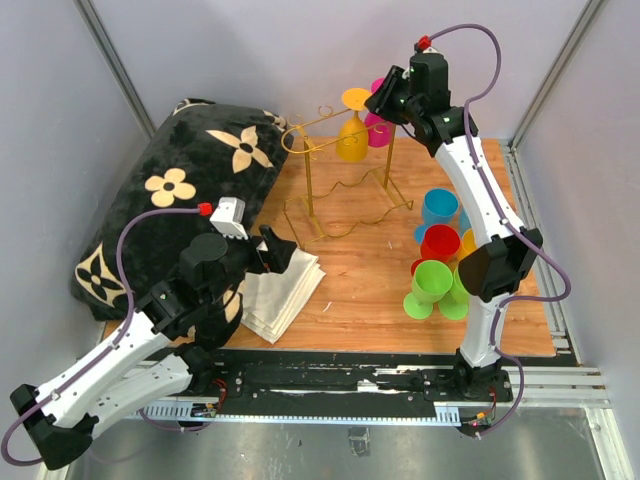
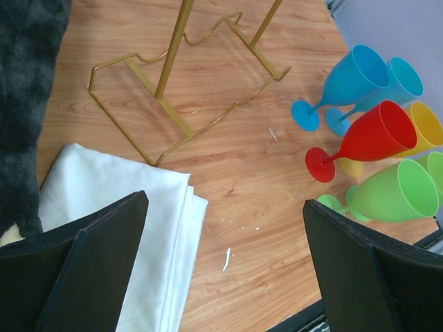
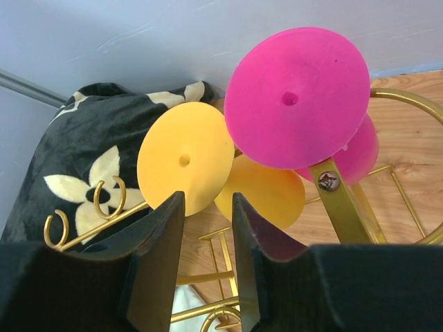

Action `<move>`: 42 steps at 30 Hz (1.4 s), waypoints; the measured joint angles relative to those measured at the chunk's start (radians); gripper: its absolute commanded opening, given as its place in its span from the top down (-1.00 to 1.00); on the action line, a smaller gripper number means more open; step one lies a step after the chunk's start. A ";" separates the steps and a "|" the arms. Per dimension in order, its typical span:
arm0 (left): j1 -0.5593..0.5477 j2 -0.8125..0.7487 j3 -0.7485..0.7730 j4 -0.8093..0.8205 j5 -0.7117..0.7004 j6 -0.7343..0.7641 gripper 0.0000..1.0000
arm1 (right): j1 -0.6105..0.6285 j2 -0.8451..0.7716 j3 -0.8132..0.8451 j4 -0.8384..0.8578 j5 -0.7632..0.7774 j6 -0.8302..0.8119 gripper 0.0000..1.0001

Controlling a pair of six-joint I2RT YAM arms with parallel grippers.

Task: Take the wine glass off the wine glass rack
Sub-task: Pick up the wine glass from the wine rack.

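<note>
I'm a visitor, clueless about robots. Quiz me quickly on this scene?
1. True or false: the left tool is gripping a glass.
2. How many glasses hang on the wine glass rack?
3. What lies below the left tool? A) white folded cloth B) plate C) bottle
Key: 1 false, it is open and empty. 2 two, a yellow glass and a pink glass. 3 A.

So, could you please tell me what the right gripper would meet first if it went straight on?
Most likely the yellow wine glass: its round foot sits just beyond the right gripper, whose jaws stand slightly apart. The pink glass hangs next to the yellow one. Depth is unclear.
</note>
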 measured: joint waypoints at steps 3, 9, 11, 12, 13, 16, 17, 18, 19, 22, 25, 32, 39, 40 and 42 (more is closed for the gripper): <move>0.000 -0.003 0.007 -0.008 -0.003 0.001 -0.99 | 0.000 0.000 0.000 0.001 0.011 0.010 0.37; 0.000 -0.015 0.010 -0.011 -0.008 0.000 -0.99 | 0.003 0.002 0.000 0.013 0.020 0.042 0.41; 0.000 -0.016 0.010 -0.012 -0.010 0.001 -0.99 | 0.005 0.008 0.000 0.022 0.022 0.051 0.41; 0.000 -0.016 0.010 -0.013 -0.010 0.001 -0.99 | 0.006 0.014 0.000 0.023 0.023 0.057 0.41; 0.000 -0.016 0.010 -0.014 -0.010 0.001 -0.99 | 0.007 0.020 0.000 0.026 0.024 0.062 0.41; 0.000 -0.017 0.010 -0.016 -0.011 0.002 -0.99 | 0.008 0.030 0.000 0.047 0.031 0.076 0.41; 0.000 -0.018 0.010 -0.016 -0.011 0.002 -0.99 | 0.008 0.032 0.000 0.047 0.034 0.080 0.41; 0.000 -0.019 0.010 -0.018 -0.011 0.003 -0.99 | 0.008 0.034 0.000 0.049 0.034 0.084 0.41; 0.000 -0.020 0.010 -0.019 -0.012 0.003 -0.99 | 0.008 0.035 0.000 0.055 0.036 0.087 0.42; 0.000 -0.023 0.010 -0.021 -0.013 0.004 -0.99 | 0.008 0.037 -0.002 0.065 0.040 0.096 0.43; 0.000 -0.024 0.010 -0.021 -0.013 0.004 -0.99 | 0.008 0.038 -0.006 0.071 0.047 0.102 0.53; 0.000 -0.027 0.010 -0.022 -0.014 0.004 -0.99 | 0.008 0.038 -0.023 0.097 0.061 0.123 0.76; 0.000 -0.029 0.010 -0.023 -0.014 0.005 -0.99 | 0.008 0.031 -0.057 0.150 0.059 0.164 0.85; 0.000 -0.029 0.010 -0.023 -0.015 0.005 -0.99 | 0.008 0.026 -0.069 0.159 0.058 0.173 0.86; 0.000 -0.029 0.010 -0.023 -0.018 0.005 -0.99 | 0.008 0.011 -0.091 0.172 0.057 0.190 0.89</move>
